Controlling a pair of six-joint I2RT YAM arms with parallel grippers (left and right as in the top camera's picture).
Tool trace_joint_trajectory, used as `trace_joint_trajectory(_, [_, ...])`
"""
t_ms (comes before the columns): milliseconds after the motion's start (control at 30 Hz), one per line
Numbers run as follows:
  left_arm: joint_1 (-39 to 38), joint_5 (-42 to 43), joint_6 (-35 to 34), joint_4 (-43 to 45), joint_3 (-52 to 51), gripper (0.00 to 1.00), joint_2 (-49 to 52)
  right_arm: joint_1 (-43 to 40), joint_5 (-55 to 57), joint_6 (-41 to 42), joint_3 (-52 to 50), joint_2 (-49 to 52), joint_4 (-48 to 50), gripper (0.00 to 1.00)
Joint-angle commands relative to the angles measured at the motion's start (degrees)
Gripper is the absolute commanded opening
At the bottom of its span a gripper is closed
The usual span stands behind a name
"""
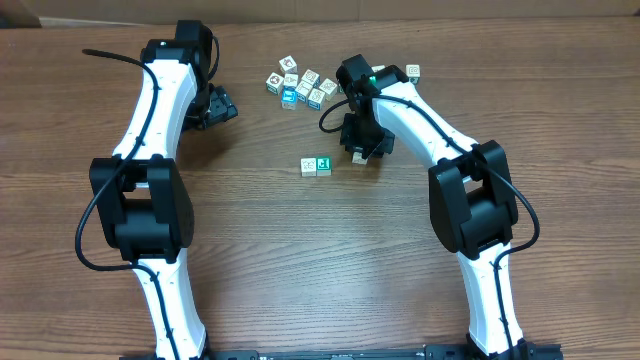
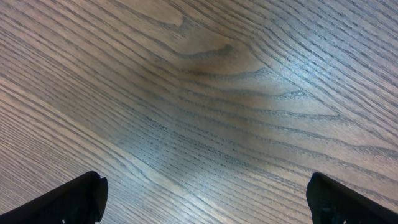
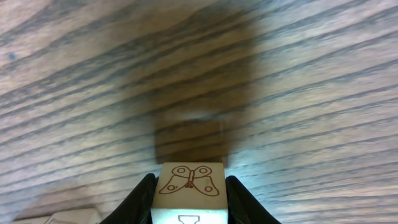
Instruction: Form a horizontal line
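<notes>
Third cube in my right end effector (image 1: 358, 152), beside the row.
Overhead: it hangs just right of the started row of tiny picture cubes (image 1: 315, 166), white then teal-green, on the brown wood-grain table (image 1: 300, 260). The loose cluster of similar small cubes (image 1: 300, 86) lies well behind, out of my way. Left wrist: the left end effector (image 2: 205, 190) is spread wide over bare wood, holding nothing. Right wrist: the jaws are clamped on a small white butterfly-printed cube (image 3: 189, 182), which is lifted above its shadow. I judge that a tilted release, or a nudge against the row's end, could skew the line.
</notes>
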Motion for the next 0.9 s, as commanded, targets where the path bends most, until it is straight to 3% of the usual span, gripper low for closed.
trace_joint_trajectory(0, [-0.17,-0.59,0.26,-0.11,1.18,1.0,-1.2,-0.28,-2.95,-0.07,0.35,-1.16,0.22,0.3])
trace_joint_trajectory(867, [-0.17,-0.59,0.24,-0.09,1.18,1.0,-1.2,1.09,-4.15,-0.07,0.35,-1.16,0.98,0.3])
